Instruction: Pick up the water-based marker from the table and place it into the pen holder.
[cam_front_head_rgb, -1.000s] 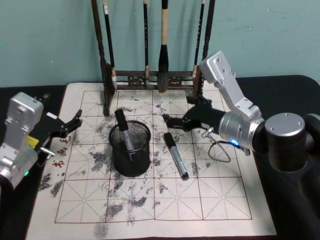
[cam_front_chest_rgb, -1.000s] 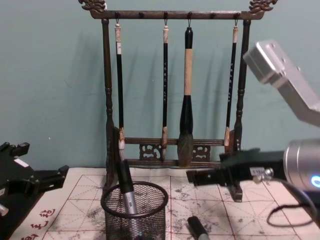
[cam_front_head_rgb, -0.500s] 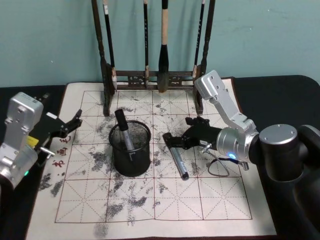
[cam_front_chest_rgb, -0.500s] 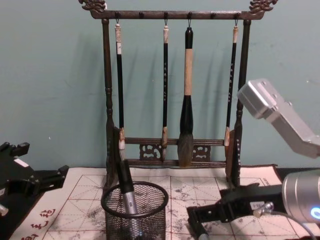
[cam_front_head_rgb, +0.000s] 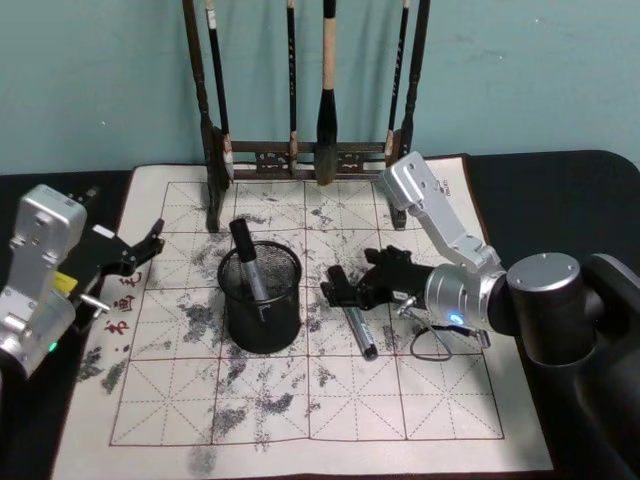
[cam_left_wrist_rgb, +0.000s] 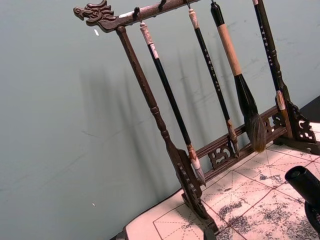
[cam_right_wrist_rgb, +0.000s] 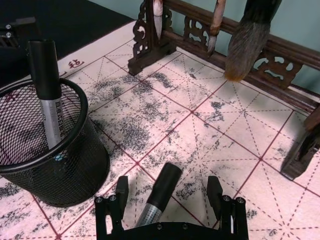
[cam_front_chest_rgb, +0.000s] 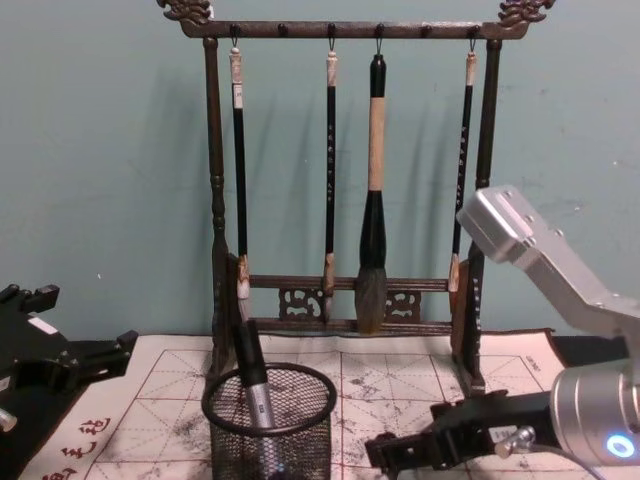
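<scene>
The water-based marker (cam_front_head_rgb: 355, 320), black cap and grey body, lies on the gridded paper just right of the pen holder (cam_front_head_rgb: 262, 318). My right gripper (cam_front_head_rgb: 343, 291) is down at the marker's capped end and open, one finger on each side of the cap (cam_right_wrist_rgb: 164, 182) without closing on it. It also shows low in the chest view (cam_front_chest_rgb: 400, 455). The pen holder (cam_right_wrist_rgb: 75, 165) (cam_front_chest_rgb: 268, 425) is a black mesh cup with another marker (cam_front_head_rgb: 247, 262) leaning inside. My left gripper (cam_front_head_rgb: 150, 242) stays parked and open at the paper's left edge.
A tall dark wooden brush rack (cam_front_head_rgb: 300, 155) (cam_front_chest_rgb: 350, 320) with several hanging brushes stands at the back of the paper. The ink-stained practice sheet (cam_front_head_rgb: 300, 410) covers the black table. A thin cable loop (cam_front_head_rgb: 432, 345) lies right of the marker.
My right gripper has dropped and shifted left, from above the paper down to the marker's cap, which now sits between its fingers. The left arm has not moved.
</scene>
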